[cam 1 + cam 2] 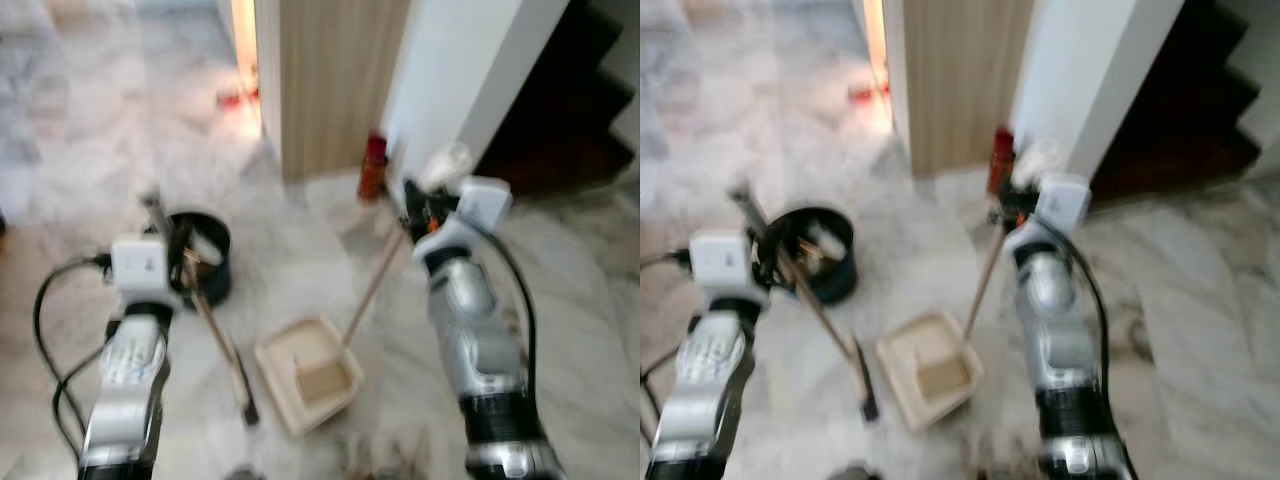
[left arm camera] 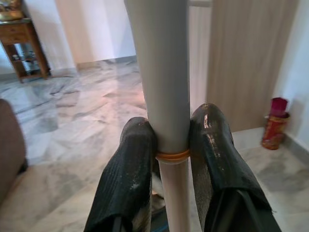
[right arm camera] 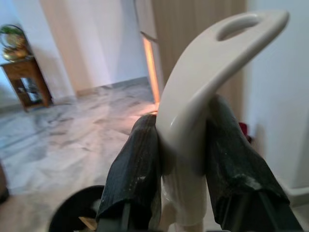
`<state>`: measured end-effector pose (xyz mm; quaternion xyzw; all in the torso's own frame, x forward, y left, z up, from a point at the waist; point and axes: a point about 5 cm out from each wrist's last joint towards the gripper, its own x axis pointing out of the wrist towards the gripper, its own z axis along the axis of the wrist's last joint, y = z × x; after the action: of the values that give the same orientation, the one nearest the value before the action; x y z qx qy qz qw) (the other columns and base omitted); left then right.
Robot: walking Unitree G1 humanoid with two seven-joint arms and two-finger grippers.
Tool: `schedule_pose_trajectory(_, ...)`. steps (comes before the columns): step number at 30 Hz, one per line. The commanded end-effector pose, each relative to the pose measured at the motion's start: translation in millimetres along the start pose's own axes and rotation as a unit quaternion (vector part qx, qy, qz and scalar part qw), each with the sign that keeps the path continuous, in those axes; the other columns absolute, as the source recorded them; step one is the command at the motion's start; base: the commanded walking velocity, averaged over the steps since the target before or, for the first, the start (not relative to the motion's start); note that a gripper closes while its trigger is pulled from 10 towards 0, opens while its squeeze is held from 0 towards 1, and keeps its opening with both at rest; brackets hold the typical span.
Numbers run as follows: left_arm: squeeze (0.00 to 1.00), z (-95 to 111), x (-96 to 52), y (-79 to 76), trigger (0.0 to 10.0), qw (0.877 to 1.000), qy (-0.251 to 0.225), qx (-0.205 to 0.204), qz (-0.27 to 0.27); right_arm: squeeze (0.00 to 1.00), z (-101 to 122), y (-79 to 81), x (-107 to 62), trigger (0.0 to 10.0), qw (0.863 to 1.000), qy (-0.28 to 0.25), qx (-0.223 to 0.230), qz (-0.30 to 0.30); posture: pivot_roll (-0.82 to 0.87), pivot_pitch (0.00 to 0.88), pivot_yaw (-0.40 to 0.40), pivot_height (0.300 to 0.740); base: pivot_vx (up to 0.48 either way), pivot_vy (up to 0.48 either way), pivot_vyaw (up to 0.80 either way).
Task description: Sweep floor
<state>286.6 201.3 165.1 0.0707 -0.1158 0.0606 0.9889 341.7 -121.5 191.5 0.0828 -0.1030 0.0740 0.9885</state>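
Clamping the broom (image 2: 161, 96) handle, the left gripper (image 2: 169, 154) angles its bristles toward the dustpan (image 1: 305, 372) on the near floor (image 1: 90, 180), right gripper (image 3: 181, 145) closed on its handle (pan best kept flat, strokes short).

Grey-veined marble floor (image 1: 90, 150), beige dustpan (image 1: 308, 372), black bin (image 1: 203, 256), red canister (image 1: 373, 166)
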Motion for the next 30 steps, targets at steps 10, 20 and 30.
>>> schedule_pose_trajectory(10,0.0,8,-0.3,-1.6,10.0,1.0,-0.019,0.005,-0.004,0.0,15,1.2,2.3,10.0,0.999,-0.029,0.025,-0.001,-0.01,0.174,-0.033,0.74,0.0,0.445,0.0)
schedule_pose_trajectory(20,0.0,7,-2.1,-1.1,10.0,1.0,-0.019,0.009,-0.006,0.0,38,0.4,8.5,10.0,0.997,-0.068,0.027,-0.018,-0.01,0.175,-0.033,0.74,0.0,0.0,0.0)
schedule_pose_trajectory(30,0.0,7,-3.6,-1.7,10.0,1.0,-0.023,0.016,-0.009,0.0,73,-0.1,16.1,10.0,0.99,-0.13,0.035,-0.05,-0.01,0.174,-0.034,0.74,0.0,0.0,0.0)
